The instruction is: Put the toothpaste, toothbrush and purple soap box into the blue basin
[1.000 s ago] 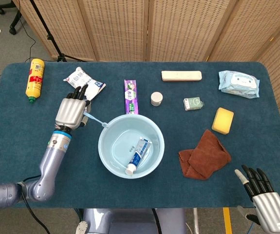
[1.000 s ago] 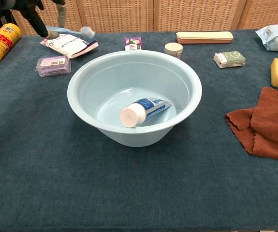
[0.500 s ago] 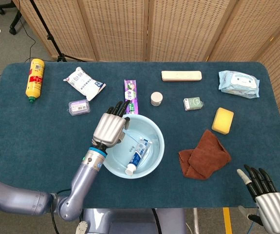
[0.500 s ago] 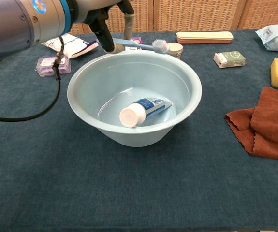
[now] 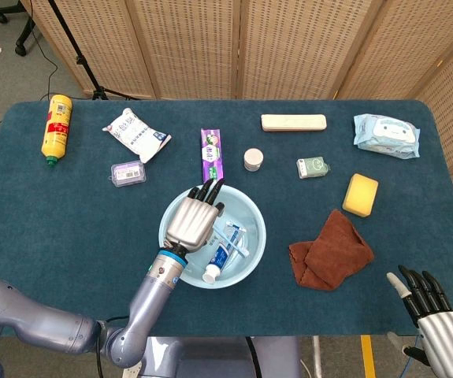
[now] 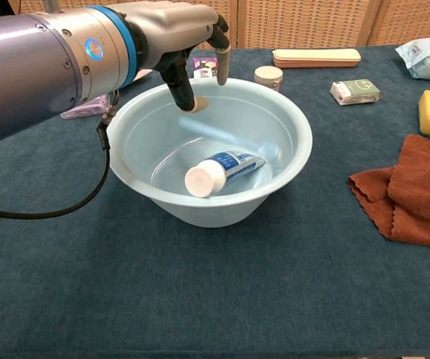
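Left robot hand [image 5: 192, 221] hangs over the back-left part of the blue basin [image 5: 251, 250], fingers loosened and apart, gripping nothing that I can see. One toothbrush [image 6: 226, 137] is below it inside the basin, slanting across the back wall, blurred in the chest view, so likely just let go. One toothpaste [image 5: 220, 252] tube lies on the basin floor, cap toward the robot. Right robot hand [image 5: 437, 320] hovers at the near-right corner of the counter [image 5: 53, 228], fingers spread, empty, well apart from everything.

Remaining item: one purple soap box [image 5: 128, 172], on the counter to the left of the basin and a little further back, long axis roughly left-right. It lies up and to the left of the left robot hand, near it; the left one is clearly the closer. Count: one basin, one toothbrush, one toothpaste, one soap box. Two of three look in.
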Controlling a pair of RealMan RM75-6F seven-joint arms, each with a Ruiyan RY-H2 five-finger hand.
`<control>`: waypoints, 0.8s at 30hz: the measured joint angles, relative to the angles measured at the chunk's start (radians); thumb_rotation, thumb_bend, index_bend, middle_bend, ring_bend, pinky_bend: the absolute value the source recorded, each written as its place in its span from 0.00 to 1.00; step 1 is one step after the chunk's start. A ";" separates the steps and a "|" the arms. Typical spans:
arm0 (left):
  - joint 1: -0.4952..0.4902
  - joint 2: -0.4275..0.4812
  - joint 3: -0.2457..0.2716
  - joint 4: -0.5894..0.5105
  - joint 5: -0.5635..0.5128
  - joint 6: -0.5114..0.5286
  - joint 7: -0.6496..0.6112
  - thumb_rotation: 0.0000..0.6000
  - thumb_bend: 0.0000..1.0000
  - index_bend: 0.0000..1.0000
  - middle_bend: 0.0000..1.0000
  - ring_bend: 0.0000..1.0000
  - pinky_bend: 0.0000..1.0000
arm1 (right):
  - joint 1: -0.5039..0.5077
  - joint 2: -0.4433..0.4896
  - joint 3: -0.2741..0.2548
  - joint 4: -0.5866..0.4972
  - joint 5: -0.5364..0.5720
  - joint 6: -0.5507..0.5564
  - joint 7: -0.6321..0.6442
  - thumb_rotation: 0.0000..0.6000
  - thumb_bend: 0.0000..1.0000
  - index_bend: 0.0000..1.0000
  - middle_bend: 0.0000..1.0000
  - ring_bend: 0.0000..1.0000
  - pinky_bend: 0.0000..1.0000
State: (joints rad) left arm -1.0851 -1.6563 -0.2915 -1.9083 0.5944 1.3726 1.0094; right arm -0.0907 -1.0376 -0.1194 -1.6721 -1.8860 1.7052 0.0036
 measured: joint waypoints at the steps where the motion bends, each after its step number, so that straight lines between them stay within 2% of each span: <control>1: 0.001 0.004 0.000 0.000 -0.003 0.000 0.000 1.00 0.35 0.26 0.00 0.00 0.21 | 0.000 -0.001 0.000 0.000 -0.001 0.000 -0.002 1.00 0.13 0.00 0.00 0.00 0.00; 5: 0.007 0.021 0.001 0.000 -0.011 -0.004 -0.006 1.00 0.33 0.18 0.00 0.00 0.21 | -0.001 -0.003 0.000 0.000 -0.002 -0.002 -0.007 1.00 0.13 0.00 0.00 0.00 0.00; 14: 0.025 0.066 0.012 -0.006 -0.006 -0.006 -0.021 1.00 0.33 0.18 0.00 0.00 0.20 | 0.000 -0.004 -0.001 0.002 -0.003 -0.007 -0.010 1.00 0.13 0.00 0.00 0.00 0.00; 22: 0.088 0.213 0.035 -0.028 -0.014 0.004 -0.042 1.00 0.33 0.16 0.00 0.00 0.19 | -0.001 -0.009 -0.001 0.002 -0.005 -0.011 -0.027 1.00 0.13 0.00 0.00 0.00 0.00; 24: 0.112 0.256 0.044 -0.033 -0.012 0.002 -0.062 1.00 0.33 0.08 0.00 0.00 0.18 | -0.001 -0.012 -0.002 0.002 -0.005 -0.015 -0.035 1.00 0.13 0.00 0.00 0.00 0.00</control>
State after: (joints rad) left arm -0.9733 -1.4007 -0.2474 -1.9416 0.5827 1.3745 0.9471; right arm -0.0913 -1.0494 -0.1209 -1.6703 -1.8913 1.6903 -0.0309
